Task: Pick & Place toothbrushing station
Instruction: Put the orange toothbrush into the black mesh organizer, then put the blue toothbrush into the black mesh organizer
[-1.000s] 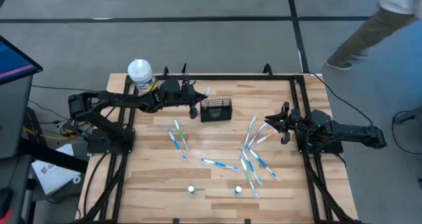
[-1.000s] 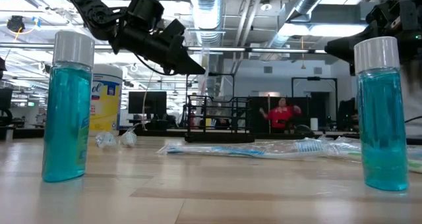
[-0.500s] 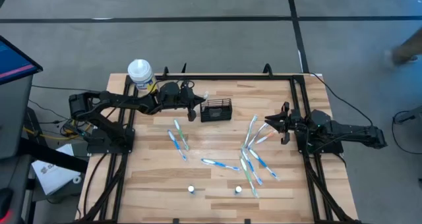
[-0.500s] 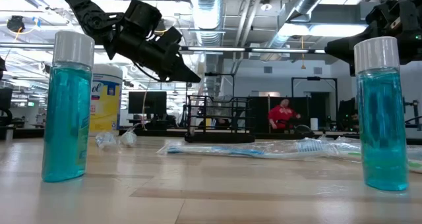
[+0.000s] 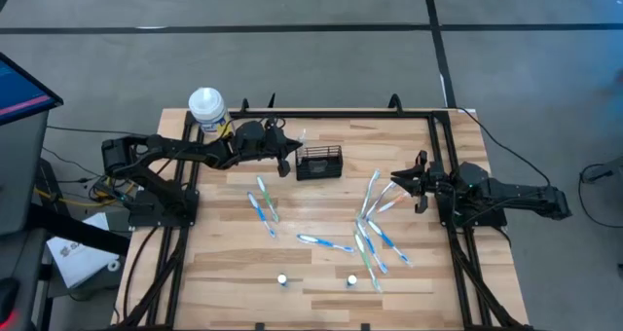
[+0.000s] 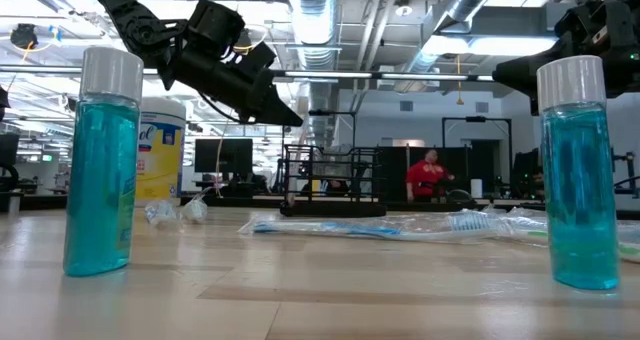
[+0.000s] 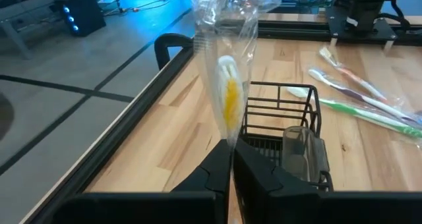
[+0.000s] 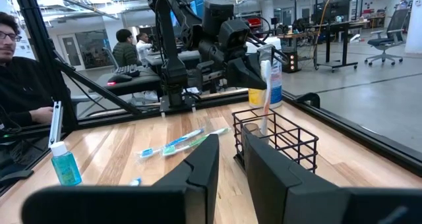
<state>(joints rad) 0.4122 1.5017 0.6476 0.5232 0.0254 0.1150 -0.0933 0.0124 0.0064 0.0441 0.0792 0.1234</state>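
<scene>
The toothbrushing station (image 5: pixel 319 163) is a small black wire holder standing on the wooden table at the far middle. It also shows in the left wrist view (image 7: pixel 283 128) and the right wrist view (image 8: pixel 277 138). My left gripper (image 5: pixel 286 162) hovers just left of it, shut on a toothbrush in a clear wrapper (image 7: pixel 227 85). The toothbrush (image 8: pixel 266 79) stands upright at the holder's left end. Whether its lower end is inside the holder I cannot tell. My right gripper (image 5: pixel 399 182) waits at the table's right side, open, with nothing between its fingers. My left gripper pinches the wrapped toothbrush between its two fingers just below the brush head. The fingers come from the table's left, slanting a little downward. The brush head rises upright above the fingertips, clear of the table. What lies below the fingers is hidden by them.
A white-capped yellow bottle (image 5: pixel 207 107) stands at the far left corner. Several wrapped toothbrushes (image 5: pixel 375 234) lie scattered over the middle and right. Two small bottles of blue liquid (image 5: pixel 282 280) (image 5: pixel 351 280) stand near the front edge. A black rail (image 5: pixel 331 115) frames the table.
A person walking across the floor beyond the table's far right corner has left the high view.
</scene>
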